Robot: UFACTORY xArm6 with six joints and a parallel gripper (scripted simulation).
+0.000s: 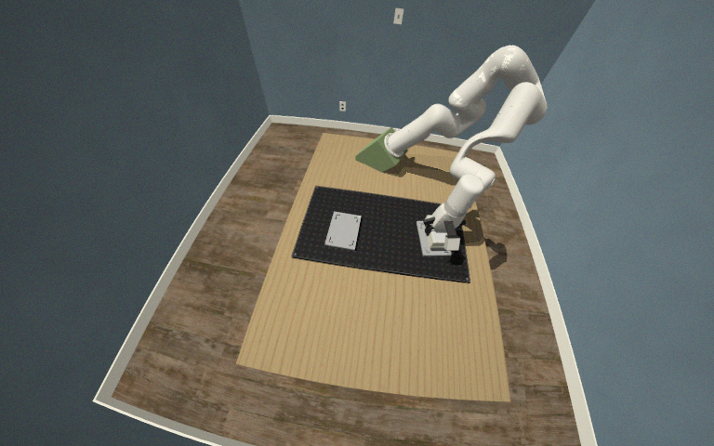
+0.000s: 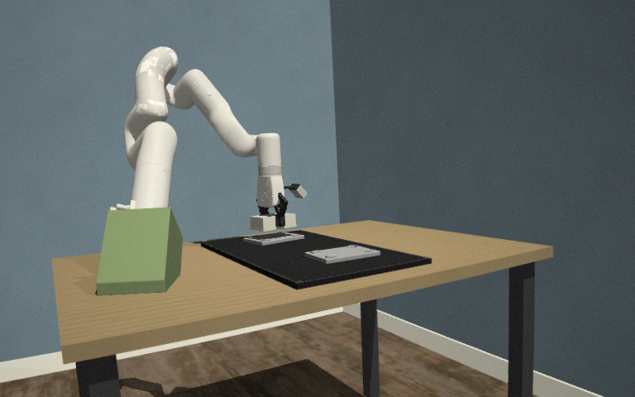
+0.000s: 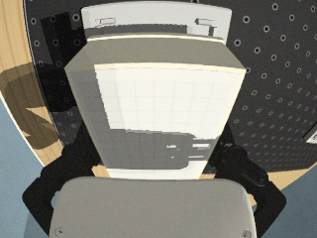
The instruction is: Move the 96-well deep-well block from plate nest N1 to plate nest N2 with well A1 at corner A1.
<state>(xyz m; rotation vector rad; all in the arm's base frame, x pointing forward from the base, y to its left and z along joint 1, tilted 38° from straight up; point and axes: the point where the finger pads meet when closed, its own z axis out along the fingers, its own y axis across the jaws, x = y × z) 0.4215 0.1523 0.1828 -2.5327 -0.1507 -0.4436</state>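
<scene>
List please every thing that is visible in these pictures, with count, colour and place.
Deep-well block: one, off-white, held in the air above nest N1.
Plate nest N1: one, light grey, on the mat below the block.
Plate nest N2: one, light grey, on the mat, nothing on it.
Mat: one, black with holes, on the table.
Table: one, wooden top, dark legs.
Base block: one, green, under the arm.
Arm: one, white.
Gripper: one, black fingers, shut on the block.

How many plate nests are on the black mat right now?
2. One nest lies under the deep-well block held in the gripper; the other nest lies bare, farther along the black mat.
</scene>
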